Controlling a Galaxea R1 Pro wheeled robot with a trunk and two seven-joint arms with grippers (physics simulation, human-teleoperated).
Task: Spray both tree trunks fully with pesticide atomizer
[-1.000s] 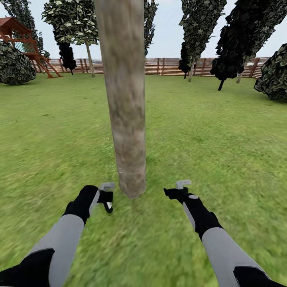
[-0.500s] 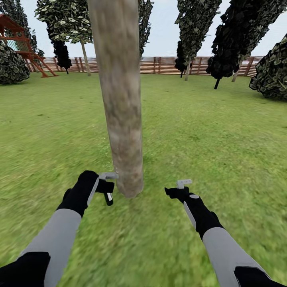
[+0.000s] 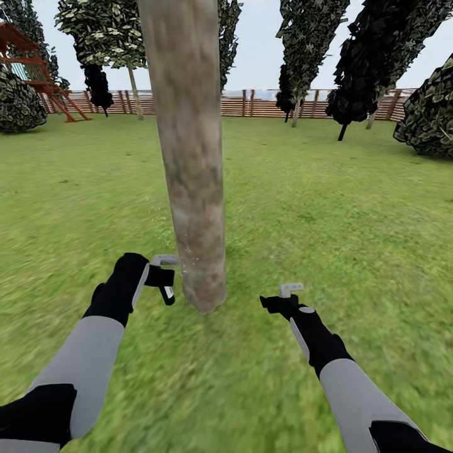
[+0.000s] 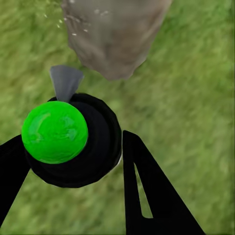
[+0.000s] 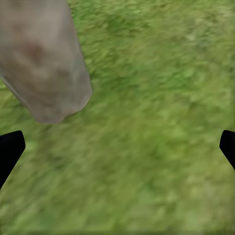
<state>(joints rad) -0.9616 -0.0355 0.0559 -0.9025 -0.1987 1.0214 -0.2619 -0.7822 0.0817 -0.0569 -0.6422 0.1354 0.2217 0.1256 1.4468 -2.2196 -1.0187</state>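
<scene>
Now, place: the garden lawn (image 3: 352, 207), with a brown fence (image 3: 264, 104) far at the back.
Left claw (image 3: 165, 277): closed tight around the pesticide atomizer (image 4: 73, 142), a black sprayer with a round green top.
Sprayer spot: low down, just beside the bottom of the tree trunk (image 3: 192, 163), with its grey nozzle facing the bark.
Spray: tiny pale dots show on the bark near the nozzle, so I think spraying is going on.
Right claw (image 3: 288, 296): open wide and holding nothing, near the trunk on its other side.
Done: the sprayer is picked up.
Left to do: I think more of this trunk needs spray, then the other tree.
</scene>
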